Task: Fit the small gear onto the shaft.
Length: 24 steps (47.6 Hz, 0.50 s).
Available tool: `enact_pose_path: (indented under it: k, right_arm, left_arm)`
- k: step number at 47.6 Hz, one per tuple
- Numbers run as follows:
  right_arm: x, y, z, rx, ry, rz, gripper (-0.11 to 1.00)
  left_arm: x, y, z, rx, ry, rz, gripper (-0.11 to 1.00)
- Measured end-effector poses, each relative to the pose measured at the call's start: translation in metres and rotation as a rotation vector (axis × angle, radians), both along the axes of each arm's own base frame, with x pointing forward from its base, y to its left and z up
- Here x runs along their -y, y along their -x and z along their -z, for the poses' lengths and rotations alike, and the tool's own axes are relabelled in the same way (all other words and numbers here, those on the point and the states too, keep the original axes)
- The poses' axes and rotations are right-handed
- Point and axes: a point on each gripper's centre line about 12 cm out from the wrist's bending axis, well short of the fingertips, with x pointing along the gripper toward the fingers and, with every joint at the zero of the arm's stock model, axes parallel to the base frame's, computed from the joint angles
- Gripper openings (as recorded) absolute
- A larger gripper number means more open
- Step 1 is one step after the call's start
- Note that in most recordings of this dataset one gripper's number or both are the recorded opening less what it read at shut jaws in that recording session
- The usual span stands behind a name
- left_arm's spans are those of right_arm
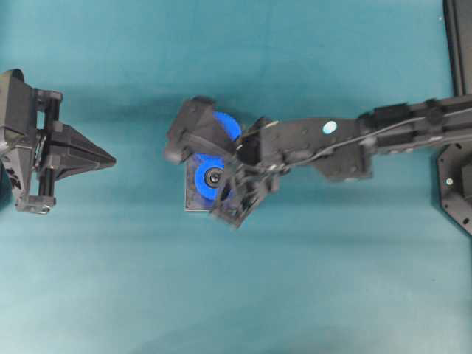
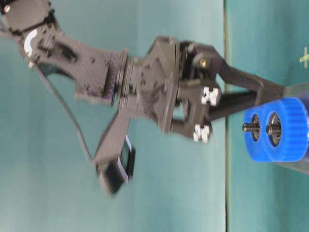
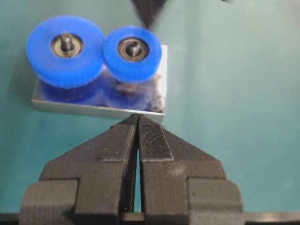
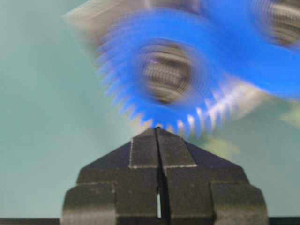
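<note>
now we see the small gear point(image 3: 132, 53) seated on the shaft point(image 3: 133, 46) in front of the larger gear point(image 3: 65, 50); both claws, left gripper point(image 3: 138, 123) and right gripper point(image 4: 158, 133), pressed together, empty.

The small gear point(image 3: 132, 53) is bright blue, finely toothed, with a dark metal hub at its centre. It sits flat and level on the shaft point(image 3: 133, 47), whose thin silvery tip pokes up through the hub. The shaft stands upright from the front half of a grey rectangular metal plate point(image 3: 161, 79), near the middle of the teal surface. The gear's rim meets that of the larger blue gear point(image 3: 65, 50) behind it. In the right wrist view the small gear point(image 4: 164, 75) is blurred
</note>
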Motion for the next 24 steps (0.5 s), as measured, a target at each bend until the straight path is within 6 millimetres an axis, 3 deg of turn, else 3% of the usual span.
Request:
enact_pose_path:
  k: [6,14,24]
  right_arm:
    - [0.034,-0.011,-0.012,0.014,0.038,0.023,-0.02]
    - [0.027,-0.015,-0.016,0.014,0.043,-0.003,-0.02]
    - [0.04,-0.016,-0.019,0.022,0.05,0.017,-0.02]
  left_arm:
    - [0.0,0.0,0.0,0.002,0.0,0.0,0.0]
    - [0.0,0.0,-0.001,0.002,0.0,0.0,0.0]
    - [0.0,0.0,0.0,0.002,0.001,-0.001,0.0]
